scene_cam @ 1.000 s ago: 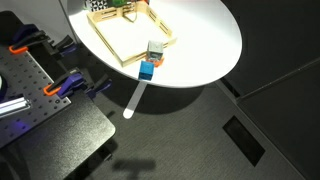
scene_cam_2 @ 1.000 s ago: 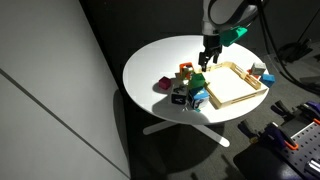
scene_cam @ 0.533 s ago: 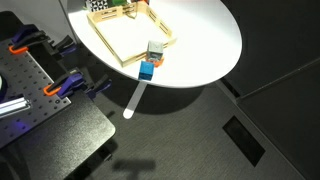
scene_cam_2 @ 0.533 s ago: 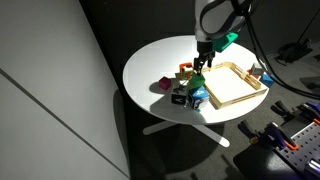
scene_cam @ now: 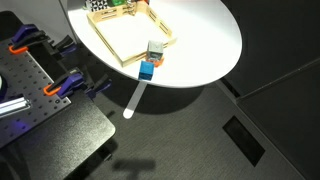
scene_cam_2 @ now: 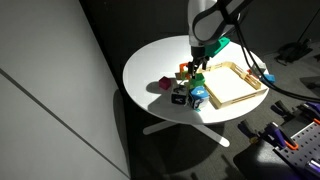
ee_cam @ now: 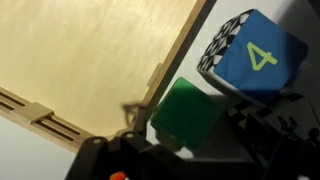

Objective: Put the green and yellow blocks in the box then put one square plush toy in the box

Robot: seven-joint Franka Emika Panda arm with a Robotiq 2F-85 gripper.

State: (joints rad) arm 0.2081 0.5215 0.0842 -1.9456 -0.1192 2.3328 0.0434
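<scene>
We see the gripper at the bottom edge of the wrist view. Its dark jaws stand apart and clamp nothing. In an exterior view the gripper hangs just above the cluster of small things in the middle of the frame, left of the box.

One green block lies between the spread jaws, low and right of centre. It sits on the table outside the box, just beside the raised wooden rim. Whether a finger touches it we cannot tell.

The only writing we can read is a yellow "4". It is on the blue face of one square plush toy at the upper right of the wrist view, and the side next to that face is patterned in black and white. The toy is just beyond the green block and also outside the box.

The box fills the upper left of the wrist view, and the part of its light wooden floor that shows there is bare. In both exterior views we count one box, and in an exterior view the box sits at upper centre.

At its lower corner we count two cubes, one grey-white cube and one blue cube, touching each other.

We cannot pick out the yellow block with any certainty. Everything rests on one round white table.
</scene>
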